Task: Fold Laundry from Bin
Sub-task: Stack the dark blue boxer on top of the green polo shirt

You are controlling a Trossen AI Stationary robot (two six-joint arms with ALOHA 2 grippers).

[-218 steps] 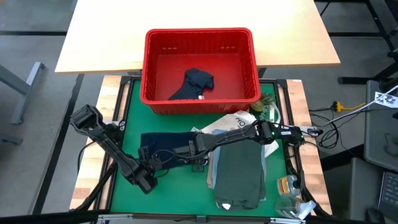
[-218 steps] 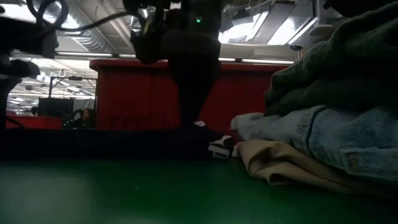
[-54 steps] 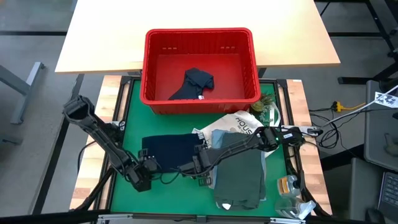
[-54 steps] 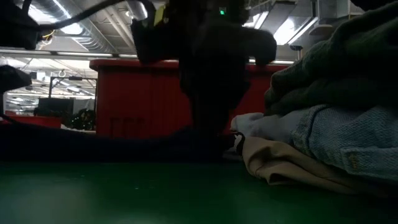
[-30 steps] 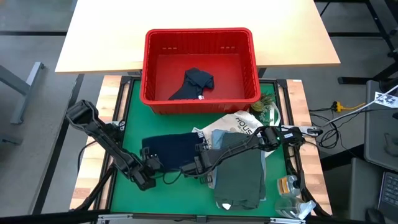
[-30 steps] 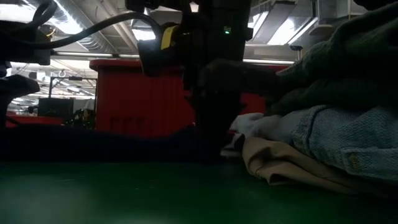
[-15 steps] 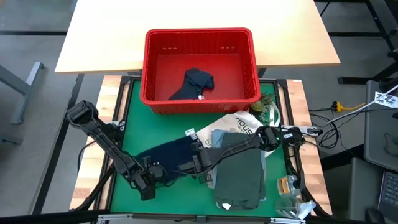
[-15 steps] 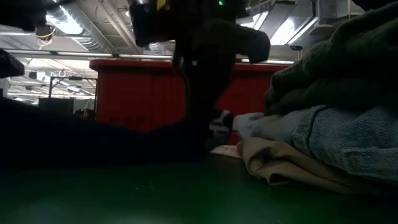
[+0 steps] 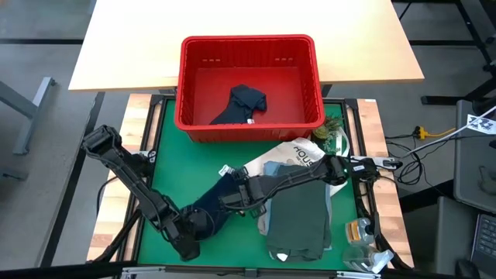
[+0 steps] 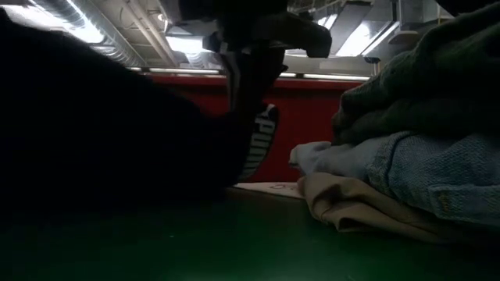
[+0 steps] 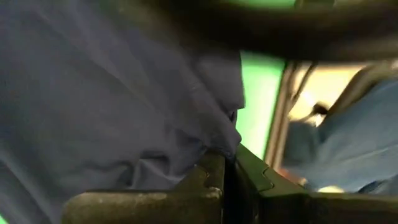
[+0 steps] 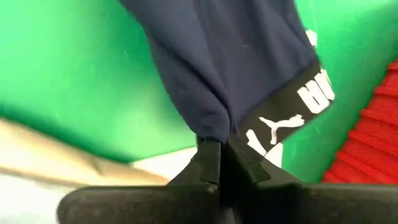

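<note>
Nearby, folded pile (image 9: 298,217) beside navy shorts (image 9: 221,198), both jaws clamped on them

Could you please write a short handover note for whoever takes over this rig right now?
Left pincer: shut on the navy shorts, low over the green mat.
Right pincer: shut on the same shorts near the waistband, lifting them.
Done: a folded stack lies to the right, the olive garment on top.
Left: finish folding the shorts; one dark garment lies in the red bin.
</note>
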